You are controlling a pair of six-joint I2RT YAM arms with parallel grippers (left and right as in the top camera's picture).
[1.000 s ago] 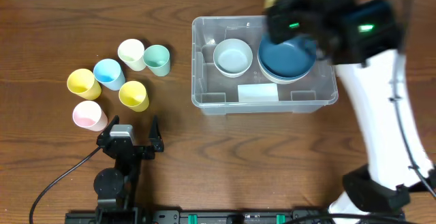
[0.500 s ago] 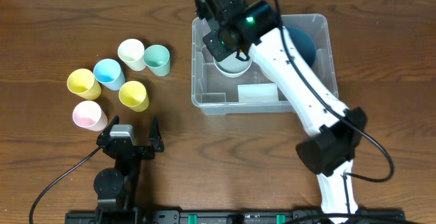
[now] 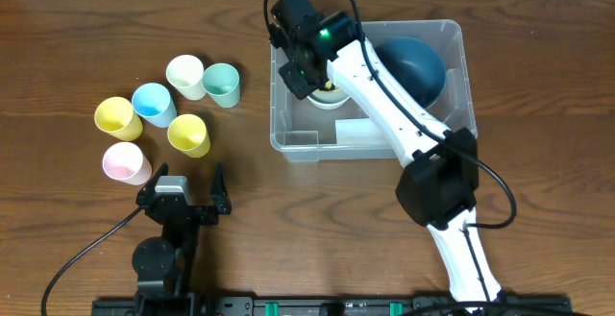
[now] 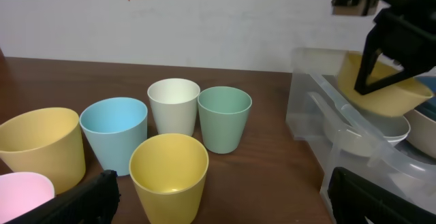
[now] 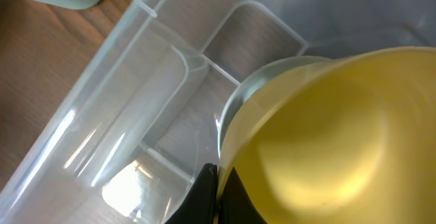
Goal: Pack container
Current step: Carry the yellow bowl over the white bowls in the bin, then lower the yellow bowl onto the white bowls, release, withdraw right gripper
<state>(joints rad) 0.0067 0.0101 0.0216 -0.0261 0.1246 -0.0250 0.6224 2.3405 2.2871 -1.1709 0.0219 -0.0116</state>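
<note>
Overhead, the right gripper (image 3: 309, 74) is clamped narrow on the rim of a yellow bowl (image 4: 385, 91), one finger inside the rim and one outside, as the right wrist view shows at close range. The bowl hangs tilted, its open side turned toward the gripper. It sits directly over a pale bowl (image 5: 238, 98) that lies in the container (image 3: 279, 114); whether the two bowls touch cannot be told.

Taking the far edge of the table (image 3: 77, 28) as 12 o'clock, the container stands at about 1 o'clock from the table's middle. Inside it, the held bowl and the pale bowl are on the 9 o'clock side, a dark blue bowl (image 3: 418, 66) fills the 3 o'clock side, and a white label (image 3: 354, 132) lies against the 6 o'clock wall.

The left gripper (image 3: 183, 189) rests at about 8 o'clock, well apart from the container, its jaws spread wide and holding nothing.

Beyond it, toward 10 o'clock, six cups stand upright in a loose cluster:
- a cream cup (image 3: 184, 74) and a green cup (image 3: 222, 84) farthest back
- a light blue cup (image 3: 153, 103) in front of them, with a yellow cup (image 3: 117, 116) just beside it
- a second yellow cup (image 3: 188, 133) on the side nearer the container
- a pink cup (image 3: 126, 162) closest to the left gripper
</note>
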